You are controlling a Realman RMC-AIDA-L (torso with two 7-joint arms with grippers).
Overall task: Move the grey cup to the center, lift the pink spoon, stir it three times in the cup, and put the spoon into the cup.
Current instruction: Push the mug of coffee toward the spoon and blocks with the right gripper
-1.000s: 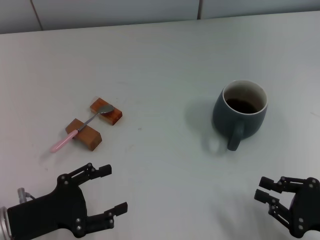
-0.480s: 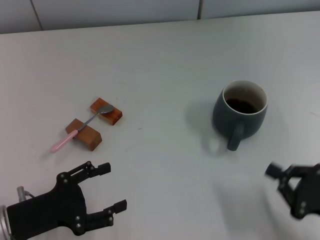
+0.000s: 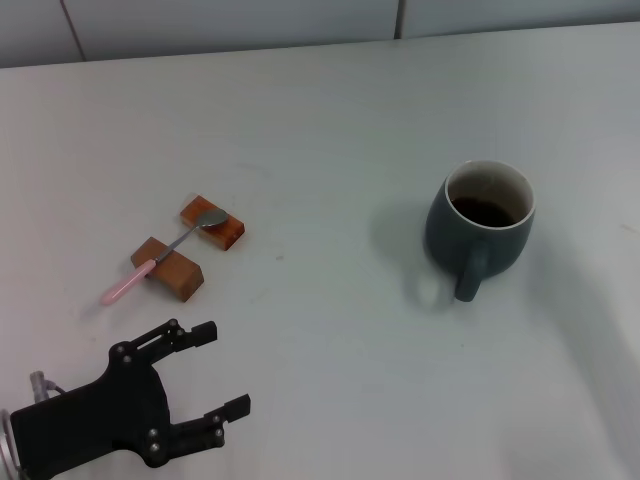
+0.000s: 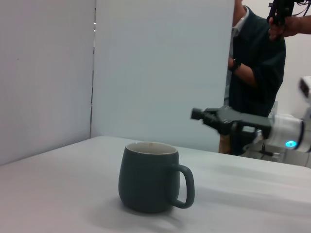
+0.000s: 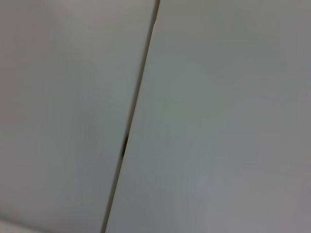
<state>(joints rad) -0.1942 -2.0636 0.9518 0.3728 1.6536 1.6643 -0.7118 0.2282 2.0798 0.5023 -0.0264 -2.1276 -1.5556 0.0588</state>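
Note:
The grey cup stands upright at the right of the white table, its handle toward me; the left wrist view shows it too. The pink spoon lies across two brown wooden blocks at the left, bowl on the far block, pink handle sticking out toward me. My left gripper is open and empty, low at the front left, just in front of the spoon. My right gripper is out of the head view; the left wrist view shows it raised in the air beyond the cup.
The far block and near block carry the spoon. The table's far edge meets a grey wall. A person stands behind the right arm. The right wrist view shows only wall panels.
My right gripper has risen from the front right of the table and left the head view. My left gripper has shifted slightly away from me. Cup and spoon have not moved.

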